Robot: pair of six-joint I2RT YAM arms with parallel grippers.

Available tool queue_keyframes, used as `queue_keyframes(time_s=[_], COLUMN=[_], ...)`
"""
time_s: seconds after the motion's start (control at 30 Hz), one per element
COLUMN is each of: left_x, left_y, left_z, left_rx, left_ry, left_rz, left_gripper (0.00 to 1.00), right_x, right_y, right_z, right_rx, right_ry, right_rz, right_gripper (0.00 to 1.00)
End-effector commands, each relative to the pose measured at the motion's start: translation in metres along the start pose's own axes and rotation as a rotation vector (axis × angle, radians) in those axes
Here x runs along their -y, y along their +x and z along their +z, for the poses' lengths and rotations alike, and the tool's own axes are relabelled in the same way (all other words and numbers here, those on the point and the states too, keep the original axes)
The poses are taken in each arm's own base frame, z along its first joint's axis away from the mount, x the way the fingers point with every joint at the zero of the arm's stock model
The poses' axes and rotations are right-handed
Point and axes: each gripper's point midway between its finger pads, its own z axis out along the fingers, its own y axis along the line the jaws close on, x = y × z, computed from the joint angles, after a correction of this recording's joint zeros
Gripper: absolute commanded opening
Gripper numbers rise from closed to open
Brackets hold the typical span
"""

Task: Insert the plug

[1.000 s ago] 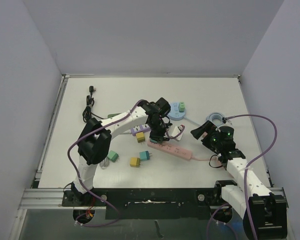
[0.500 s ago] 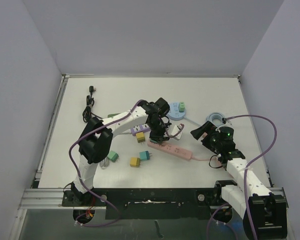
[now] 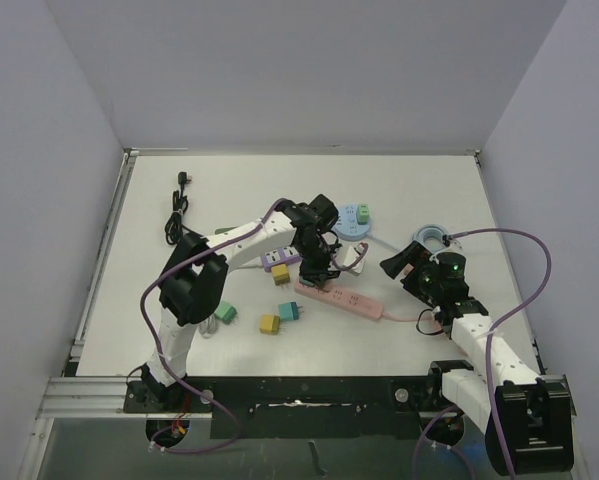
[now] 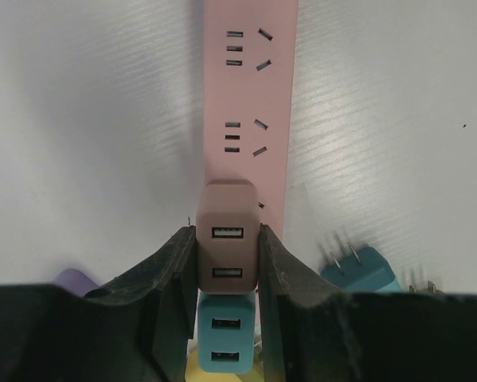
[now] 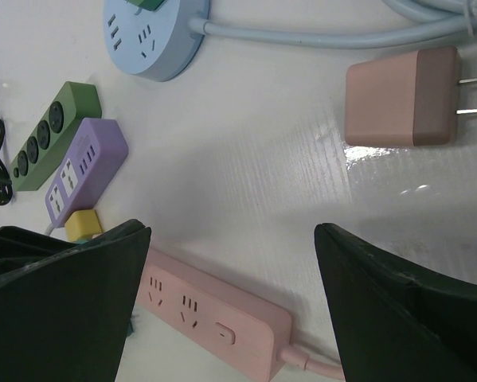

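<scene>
Clearly the left claw [image 4: 228,240] has its fingers clamped on both sides of the pink USB charger plug [image 4: 228,219], holding it over the near end of the pink power strip [image 4: 250,95]. The strip's long axis runs straight away from this claw, with two free socket groups beyond the plug. The prongs are hidden, so I cannot tell whether they are seated. By my judgement the next move is opening the left claw to release the plug on the strip. The right claw [image 5: 232,239] hangs spread wide and empty, well apart above the white surface [image 4: 87,119], so the left arm is nearer.
</scene>
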Motion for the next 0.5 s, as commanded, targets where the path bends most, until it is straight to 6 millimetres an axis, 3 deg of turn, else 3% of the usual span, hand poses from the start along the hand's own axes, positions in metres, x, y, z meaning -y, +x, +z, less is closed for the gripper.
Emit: queue_keyframes(time_s=[0.0,0.03,0.1,0.17,0.23,0.37,0.47], left_x=[0.017,0.013,0.0,-0.009,-0.018,-0.024,-0.022], left_y=[0.08,0.074,0.053,0.026,-0.001,-0.053,-0.075], left_z=[0.05,0.043,0.024,0.001,-0.024,-0.078,-0.107], left_rx=[-0.238,-0.23,-0.196,-0.139,-0.08,0.046,0.159], left_ry=[0.08,0.063,-0.001,-0.052,-0.112,-0.219,-0.286], left_rz=[-0.099,-0.093,-0.071,-0.036,0.011,0.102,0.15], left_gripper=[0.0,0.0,0.19,0.5,0.68,0.71,0.72], right_x=[-0.007,-0.007,-0.007,-0.007,-0.008,-0.007,-0.006], right_y=[-0.012,-0.013,-0.015,-0.017,-0.022,-0.025,-0.026], right_z=[0.002,0.002,0.001,-0.001,-0.002,-0.005,-0.007], right_rx=[0.043,0.043,0.045,0.047,0.06,0.063,0.061], right_ry=[-0.032,-0.03,-0.019,-0.011,-0.003,0.018,0.033], right_rz=[-0.015,-0.016,-0.021,-0.03,-0.036,-0.053,-0.064], right_gripper=[0.87,0.88,0.88,0.88,0.88,0.88,0.88])
